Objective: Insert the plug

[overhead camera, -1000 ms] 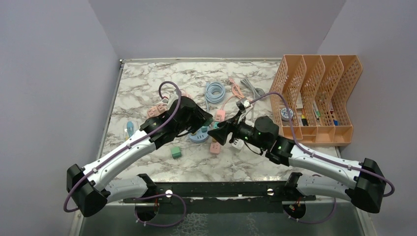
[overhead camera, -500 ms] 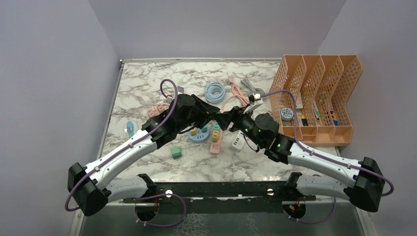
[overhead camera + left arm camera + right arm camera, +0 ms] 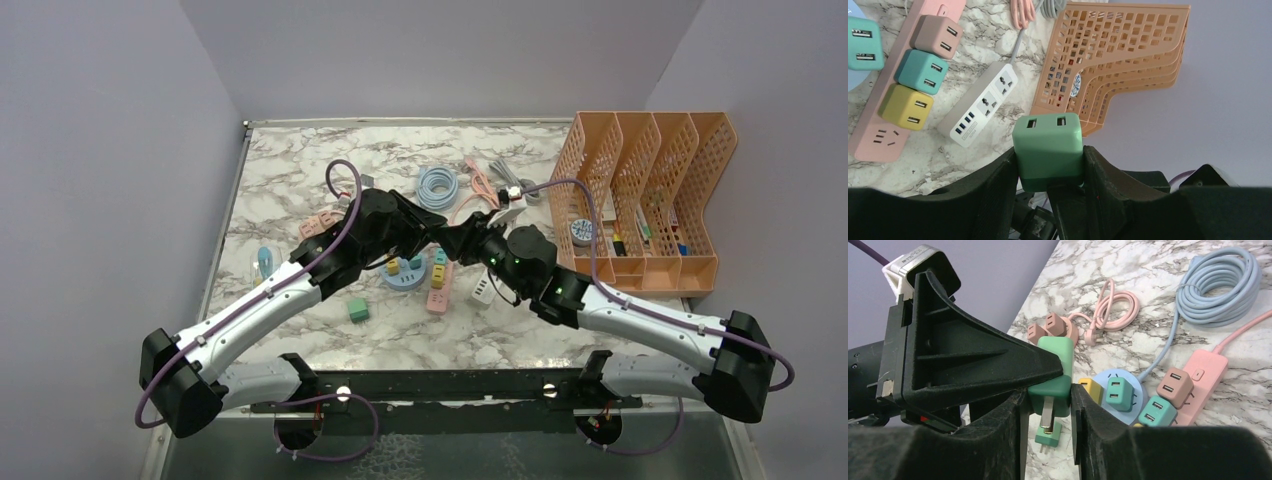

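Clamping the green plug [image 3: 1048,150] between its black fingers, the left gripper [image 3: 1049,152] holds it low in the middle of the left wrist view, the plug's two USB ports facing the top of the frame. The right gripper [image 3: 1048,390] meets it at the centre of the top view, jaws pressed on the plug's lower part, metal prongs pointing down between them. Both hold it off the marble tabletop [image 3: 300,170]. A pink power strip [image 3: 1205,372] lies near the middle of the table, a white power strip [image 3: 979,111] beside the orange file rack [image 3: 650,200].
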Controlling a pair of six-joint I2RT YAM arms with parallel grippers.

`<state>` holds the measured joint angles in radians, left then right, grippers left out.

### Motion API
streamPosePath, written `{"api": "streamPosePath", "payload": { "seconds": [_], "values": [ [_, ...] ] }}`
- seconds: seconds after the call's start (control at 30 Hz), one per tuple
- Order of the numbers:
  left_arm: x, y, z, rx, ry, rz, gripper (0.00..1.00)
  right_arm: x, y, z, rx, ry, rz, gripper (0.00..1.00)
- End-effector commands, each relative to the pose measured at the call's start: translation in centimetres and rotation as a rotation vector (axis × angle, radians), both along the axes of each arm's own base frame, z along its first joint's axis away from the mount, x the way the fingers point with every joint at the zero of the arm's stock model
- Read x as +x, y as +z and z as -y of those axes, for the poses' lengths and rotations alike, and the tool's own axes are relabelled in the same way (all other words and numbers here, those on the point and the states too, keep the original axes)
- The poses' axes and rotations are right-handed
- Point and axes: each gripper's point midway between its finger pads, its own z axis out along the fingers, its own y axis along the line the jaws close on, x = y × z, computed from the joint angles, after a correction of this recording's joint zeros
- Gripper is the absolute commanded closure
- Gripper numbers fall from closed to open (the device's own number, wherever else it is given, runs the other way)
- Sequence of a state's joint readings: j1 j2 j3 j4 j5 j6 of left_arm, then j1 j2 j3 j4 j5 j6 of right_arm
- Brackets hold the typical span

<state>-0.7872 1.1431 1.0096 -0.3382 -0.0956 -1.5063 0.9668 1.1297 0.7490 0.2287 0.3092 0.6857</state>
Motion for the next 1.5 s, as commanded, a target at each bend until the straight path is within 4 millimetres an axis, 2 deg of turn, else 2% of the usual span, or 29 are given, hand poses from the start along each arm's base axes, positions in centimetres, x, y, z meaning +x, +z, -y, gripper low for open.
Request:
{"api": "streamPosePath", "payload": {
  "seconds": [0.0,0.07,0.17,0.27,0.37,0.47,0.57,0.7,0.83,0.97,1.07,1.13,1.2,1.3,1.37,1.47],
  "values": [
    [-0.5,1.4,0.9,-0.033,-0.061,0.031,0.45,0.6,1.5,0.2,0.003,-0.024,0.031,0.74],
    [-0.2,1.8,0.7,-0.001,-0.081,0.085,0.31,0.5,1.7,0.3,-0.011,-0.005,0.045,0.78],
    [0.4,3.0,0.2,0.072,-0.131,0.206,0.19,0.2,2.1,0.4,-0.054,0.031,0.026,0.82],
    [0.7,4.0,-0.3,0.127,-0.191,0.313,0.08,-0.6,3.3,0.8,-0.065,0.074,0.046,0.84],
    [1.2,4.9,-1.1,0.159,-0.236,0.4,0.04,-1.4,4.6,0.9,-0.051,0.141,0.068,0.85],
    [1.4,6.7,-1.5,0.172,-0.276,0.507,0.02,-1.6,5.5,0.8,-0.028,0.255,0.049,0.85],
    [1.2,9.3,-1.7,0.176,-0.3,0.621,0.02,-1.2,5.9,1.2,0.014,0.361,0.02,0.85],
    [0.8,11.3,-1.6,0.158,-0.333,0.679,0.02,-0.6,6.2,1.9,0.059,0.467,-0.013,0.86],
    [-0.3,12.1,-0.4,0.094,-0.411,0.705,0.02,-0.5,7.4,3.0,0.127,0.574,-0.016,0.86],
    [-1.1,12.0,0.8,0.055,-0.499,0.686,0.04,-1.3,9.6,3.2,0.148,0.674,0.028,0.86],
    [-1.6,11.6,1.2,0.063,-0.564,0.666,0.11,-2.0,10.3,3.4,0.179,0.72,0.02,0.87],
    [-1.4,11.0,0.4,0.133,-0.591,0.644,0.15,-2.7,10.5,3.3,0.22,0.753,0.01,0.87],
    [-1.3,11.7,-0.7,0.172,-0.603,0.655,0.15,-3.5,10.5,3.4,0.269,0.789,-0.006,0.87],
    [-2.8,13.2,0.0,0.051,-0.69,0.686,0.19,-3.8,10.6,3.4,0.292,0.802,-0.027,0.87],
    [-4.0,13.5,0.8,-0.054,-0.743,0.671,0.27,-3.9,10.8,3.4,0.298,0.805,-0.023,0.87],
    [-4.7,13.2,0.8,-0.092,-0.762,0.656,0.38,-4.0,11.5,3.4,0.309,0.81,-0.01,0.87]
  ]
}}
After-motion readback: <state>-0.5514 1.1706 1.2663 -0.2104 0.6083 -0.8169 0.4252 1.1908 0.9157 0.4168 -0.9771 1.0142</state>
